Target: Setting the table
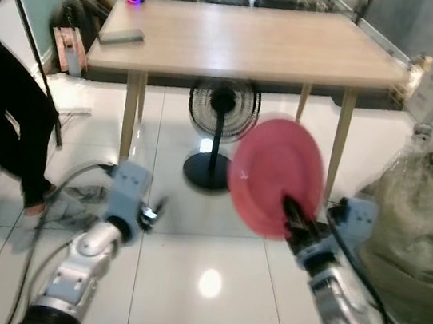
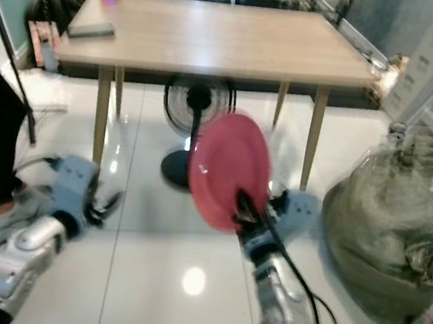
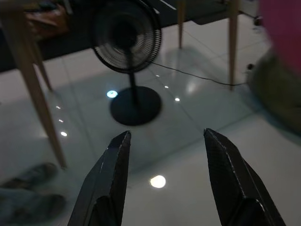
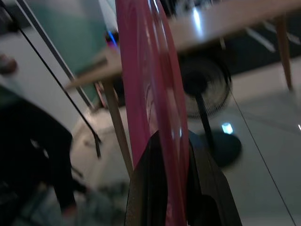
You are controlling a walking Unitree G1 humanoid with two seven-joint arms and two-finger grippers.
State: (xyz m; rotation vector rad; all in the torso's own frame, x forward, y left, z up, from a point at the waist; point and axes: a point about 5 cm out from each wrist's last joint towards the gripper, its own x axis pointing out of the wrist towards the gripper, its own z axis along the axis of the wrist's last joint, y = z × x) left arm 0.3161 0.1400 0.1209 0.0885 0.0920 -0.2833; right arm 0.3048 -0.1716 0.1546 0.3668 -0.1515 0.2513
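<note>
2 black fingers of the right gripper (image 4: 171, 155) pinch the pink plate (image 1: 277, 175); the left gripper (image 3: 165, 155) gapes, holding nothing.

both eye views look forward and down from the head, well back from the desk (image 1: 249, 42), sharing its near edge and the fan (image 2: 195, 99) beneath. the left wrist view faces that fan low over the floor; the right wrist view looks past the plate toward the desk and fan.
</note>
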